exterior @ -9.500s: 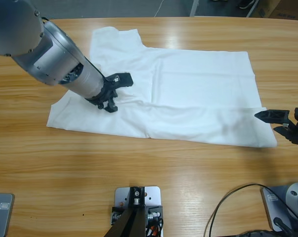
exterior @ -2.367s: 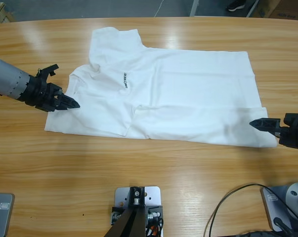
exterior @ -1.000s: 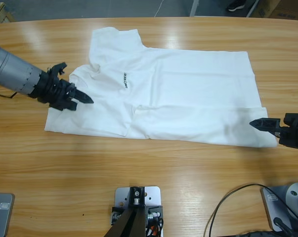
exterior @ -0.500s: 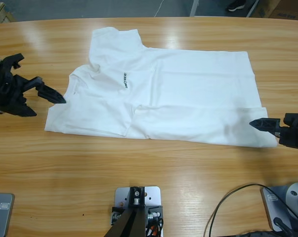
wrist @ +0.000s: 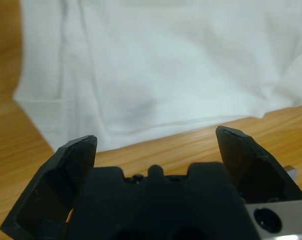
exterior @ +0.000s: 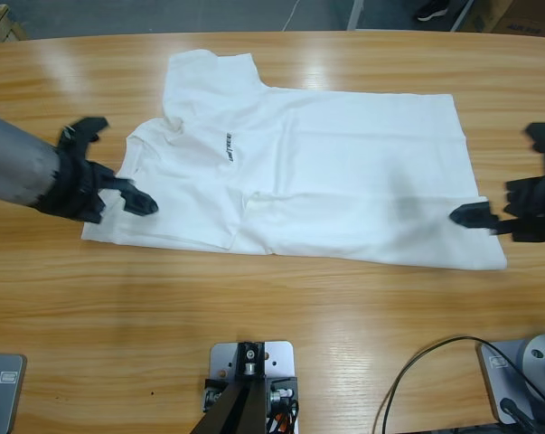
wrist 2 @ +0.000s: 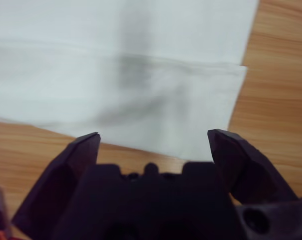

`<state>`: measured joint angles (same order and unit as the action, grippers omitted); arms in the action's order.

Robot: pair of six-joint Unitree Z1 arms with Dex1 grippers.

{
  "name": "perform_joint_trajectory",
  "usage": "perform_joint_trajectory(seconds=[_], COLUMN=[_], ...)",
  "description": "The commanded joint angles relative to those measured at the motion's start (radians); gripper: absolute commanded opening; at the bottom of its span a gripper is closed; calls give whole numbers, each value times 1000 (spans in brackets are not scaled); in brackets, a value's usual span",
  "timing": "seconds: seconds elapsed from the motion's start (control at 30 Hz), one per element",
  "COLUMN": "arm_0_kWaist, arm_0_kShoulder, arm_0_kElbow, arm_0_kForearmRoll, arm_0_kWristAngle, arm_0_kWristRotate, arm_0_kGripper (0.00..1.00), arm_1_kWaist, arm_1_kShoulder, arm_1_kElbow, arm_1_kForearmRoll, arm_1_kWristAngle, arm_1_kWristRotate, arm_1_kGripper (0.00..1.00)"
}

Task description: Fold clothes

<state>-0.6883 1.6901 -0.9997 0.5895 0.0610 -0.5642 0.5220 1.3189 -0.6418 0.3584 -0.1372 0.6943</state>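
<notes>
Bench (exterior: 281,334): long wooden top, carrying the garment across its middle.
T-shirt (exterior: 344,181): white, short-sleeved, spread flat on the bench, neck end toward the left of the high view, hem toward the right; one sleeve (exterior: 209,77) points to the far edge, and the near side is folded in over the body, leaving a seam line along the front edge.
Logo (exterior: 228,147): small dark lettering on the chest, running sideways in the high view; too small to read.
Left arm (exterior: 14,170): silver-grey forearm entering from the left edge, pointing steeply down over the bench, aimed at the shirt's collar end.
Left gripper (exterior: 109,172): jaws spread wide and holding nothing; one tip sits over the shirt's near left corner. Its wrist view looks down on white cloth (wrist: 156,70) and its edge.
Right gripper (exterior: 512,185): at the right edge, jaws wide apart and empty, one tip over the hem's near corner. Its wrist view shows the folded hem corner (wrist 2: 216,100) against bare wood.
</notes>
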Motion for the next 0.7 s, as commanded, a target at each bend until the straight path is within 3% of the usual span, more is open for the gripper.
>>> perform_joint_trajectory(seconds=[0.03,0.13,0.23,0.7], arm_0_kWaist=[-84,-88,-88,-88], arm_0_kShoulder=[138,155,164,217], arm_0_kElbow=[41,54,59,79], arm_0_kForearmRoll=[-71,-89,-87,-35], arm_0_kWristAngle=[45,80,99,88], arm_0_kWristRotate=[-57,-81,-109,-183], arm_0_kGripper=[937,999,1000,1000], arm_1_kWaist=[43,43,43,6], arm_1_kShoulder=[202,253,314,403], arm_1_kElbow=[9,0,-6,-24], arm_1_kForearmRoll=[-81,-101,-99,-96], arm_1_kWristAngle=[-41,-38,-33,8], arm_1_kWristRotate=[28,27,25,13], arm_1_kGripper=[884,937,980,987])
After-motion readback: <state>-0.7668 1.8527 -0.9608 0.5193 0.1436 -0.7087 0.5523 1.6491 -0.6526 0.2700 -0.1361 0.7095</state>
